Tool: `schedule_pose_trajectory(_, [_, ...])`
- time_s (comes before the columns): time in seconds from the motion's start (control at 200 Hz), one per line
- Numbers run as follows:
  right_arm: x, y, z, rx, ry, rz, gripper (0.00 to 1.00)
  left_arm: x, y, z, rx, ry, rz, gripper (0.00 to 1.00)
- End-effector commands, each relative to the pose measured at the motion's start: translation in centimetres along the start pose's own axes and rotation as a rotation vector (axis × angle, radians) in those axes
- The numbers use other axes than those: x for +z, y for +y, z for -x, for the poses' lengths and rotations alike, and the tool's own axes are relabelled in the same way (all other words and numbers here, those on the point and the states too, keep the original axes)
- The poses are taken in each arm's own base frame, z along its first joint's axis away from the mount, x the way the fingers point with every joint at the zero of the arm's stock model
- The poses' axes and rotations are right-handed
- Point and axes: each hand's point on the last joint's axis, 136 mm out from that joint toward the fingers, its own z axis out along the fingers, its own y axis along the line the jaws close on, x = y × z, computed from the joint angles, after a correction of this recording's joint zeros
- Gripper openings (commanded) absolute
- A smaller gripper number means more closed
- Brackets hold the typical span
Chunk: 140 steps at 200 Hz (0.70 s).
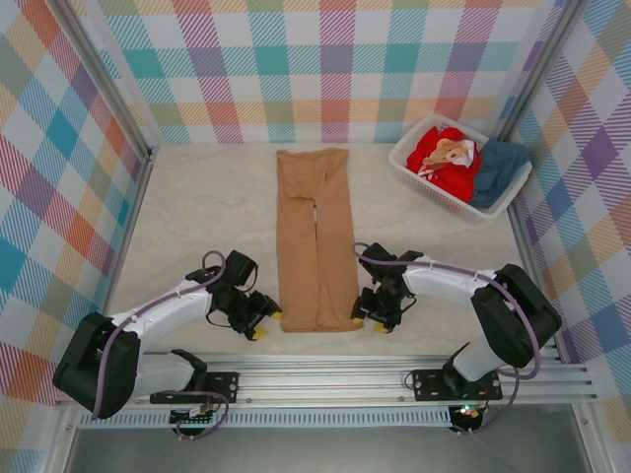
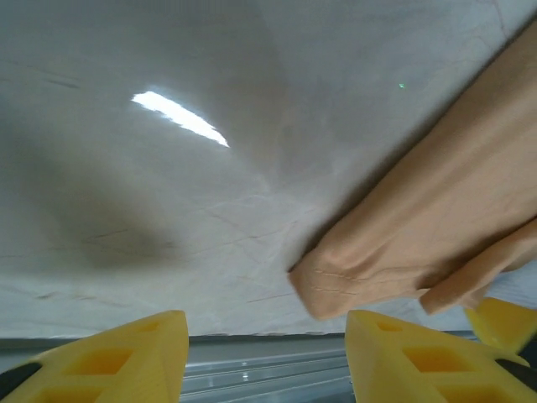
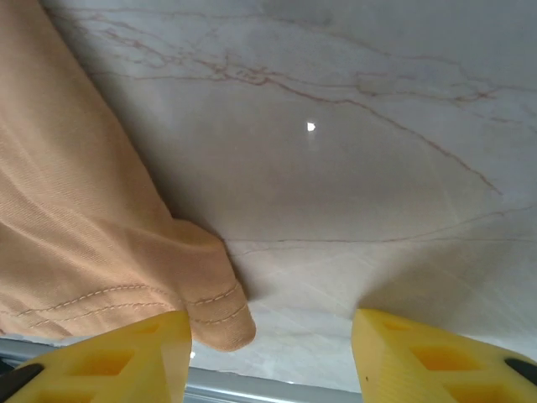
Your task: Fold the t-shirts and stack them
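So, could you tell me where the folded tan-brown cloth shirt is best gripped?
Probably the tan-brown cloth shirt at its two near corners, one from each outer side: it lies flat as a long narrow strip, those corners free at the near edge.

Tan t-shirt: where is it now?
Top view: tan t-shirt lies as a long folded strip mid-table, its near end between the left gripper and right gripper.

Tan t-shirt [image 1: 296,266] matt cloth; table [image 1: 197,217] glossy, marble-veined.
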Motion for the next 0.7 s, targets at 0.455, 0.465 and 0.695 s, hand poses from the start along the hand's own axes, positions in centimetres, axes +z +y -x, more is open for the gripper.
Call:
schedule_pose_trajectory(0.455, [0.2, 0.4, -0.1, 0.034, 0.005, 0.032, 0.53, 3.5, -2.2, -0.8, 0.031, 0.017, 0.049, 0.27])
schedule_pose_trajectory(0.465, [0.2, 0.4, -0.1, 0.035, 0.006, 0.031, 0.53, 3.5, -2.2, -0.7, 0.032, 0.017, 0.050, 0.27])
schedule_pose_trajectory(0.695, [0.6, -0.6, -0.9, 0.062, 0.027, 0.025, 0.52, 4.1, -3.1, -0.3, 0.061, -0.014, 0.060, 0.06])
